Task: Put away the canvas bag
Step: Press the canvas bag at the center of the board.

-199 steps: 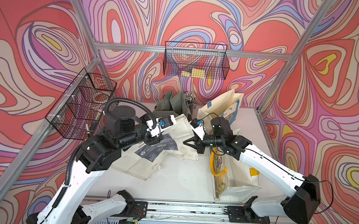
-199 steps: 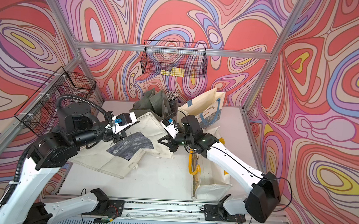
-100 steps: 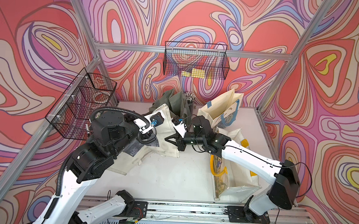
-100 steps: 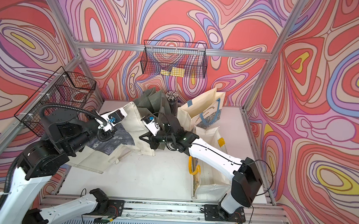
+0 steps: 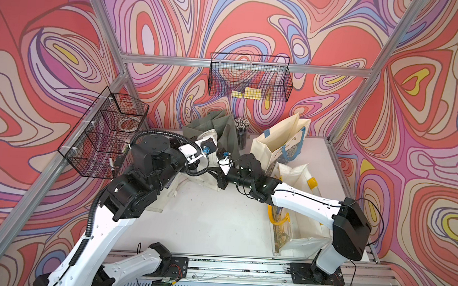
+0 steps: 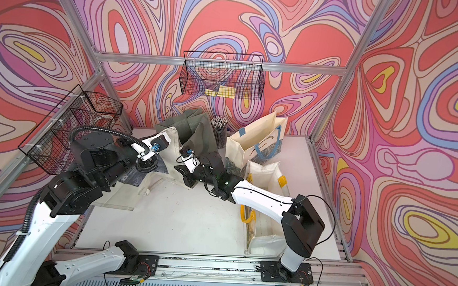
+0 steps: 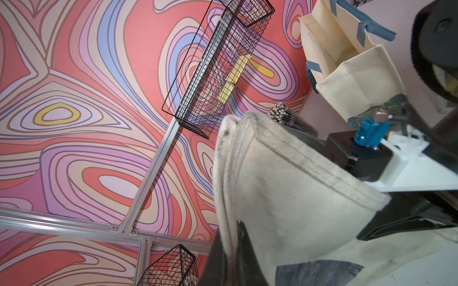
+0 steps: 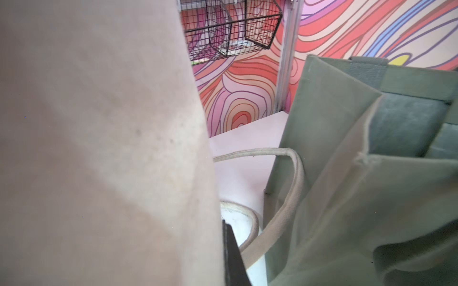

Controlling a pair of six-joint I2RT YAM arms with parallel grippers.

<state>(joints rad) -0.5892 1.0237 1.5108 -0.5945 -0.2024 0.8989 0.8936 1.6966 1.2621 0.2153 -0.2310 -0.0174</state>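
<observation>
The canvas bag (image 6: 170, 162) (cream, with a dark blue print on one face) is at the back left of the tabletop (image 5: 212, 224). Its upper edge is raised between the two arms, and its lower part lies on the surface toward the left side. The raised edge stands just beside the green bag (image 5: 210, 122).

The left claw (image 7: 229, 247) is clenched on a fold below the stitched hem, with cloth pinched between its dark fingers. The right claw (image 8: 223, 237) is clenched on the canvas bag too. The cloth presses against the one finger that shows, and the other is hidden behind fabric. In the right wrist view a cream strap (image 8: 295, 173) loops down against the green bag's side.

Just right of the green bag stands a pen cup (image 5: 241, 130), then an upright blue-handled bag (image 5: 274, 143). Nearer the front, a yellow-handled bag (image 5: 297, 207) lies partly under the right arm.

A wire basket (image 5: 249, 79) hangs on the back wall with yellow notes (image 5: 248, 93) in it. A second basket (image 5: 102, 138) hangs on the left wall.
</observation>
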